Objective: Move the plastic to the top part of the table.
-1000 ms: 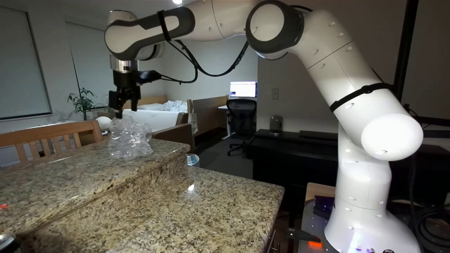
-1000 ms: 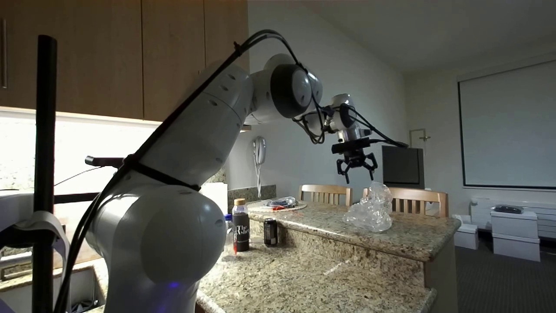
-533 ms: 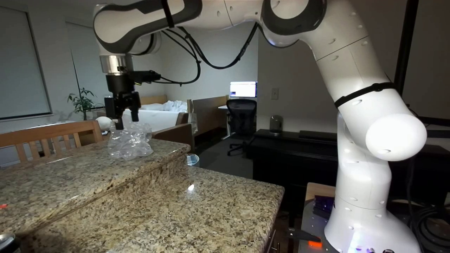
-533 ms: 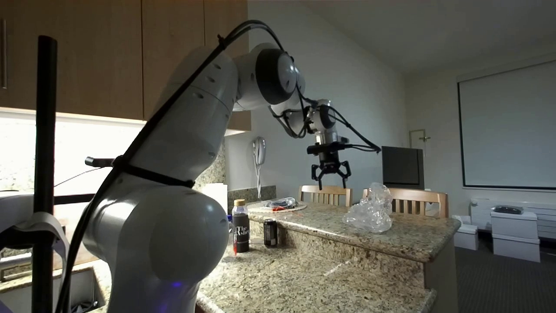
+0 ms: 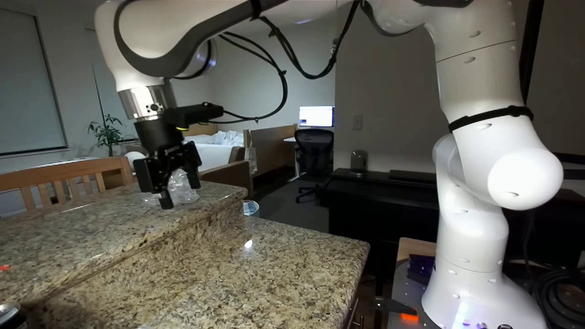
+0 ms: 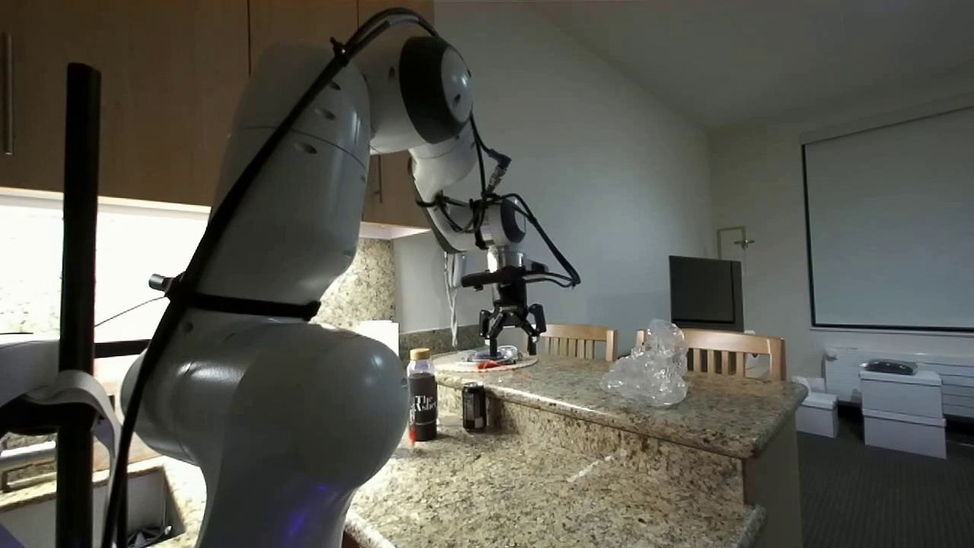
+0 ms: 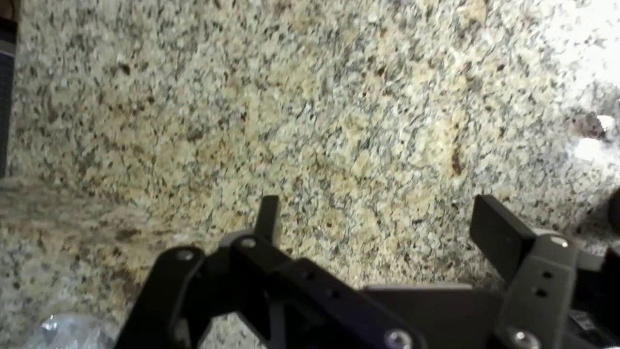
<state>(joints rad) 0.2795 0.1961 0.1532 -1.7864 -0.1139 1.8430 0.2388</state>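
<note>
Plastic (image 6: pixel 650 371), crinkly, on speckled granite (image 6: pixel 715 402)

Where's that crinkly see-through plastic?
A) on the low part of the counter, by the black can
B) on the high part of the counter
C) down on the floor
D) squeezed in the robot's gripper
B: in an exterior view the clear plastic sits on the high part of the counter, apart from the open gripper.
</note>
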